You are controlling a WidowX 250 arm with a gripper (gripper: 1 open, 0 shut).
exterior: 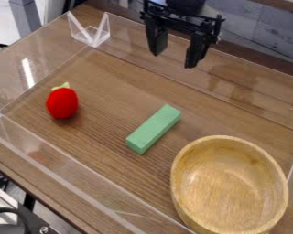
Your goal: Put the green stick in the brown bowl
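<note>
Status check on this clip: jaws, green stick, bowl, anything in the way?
Gripper hovering at rear, jaws open, empty. Green stick flat on the table, untouched. Brown bowl empty, front right. Red toy off left, clear of the path.

A dark wooden table (100, 78) with clear low walls (88, 32), possibly acrylic.

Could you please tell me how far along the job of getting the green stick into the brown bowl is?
Nothing looks done yet: the green stick lies flat on the table, outside the empty brown bowl. The pincer hangs open above the table, holding nothing. Grasping, carrying and dropping are all left.
</note>
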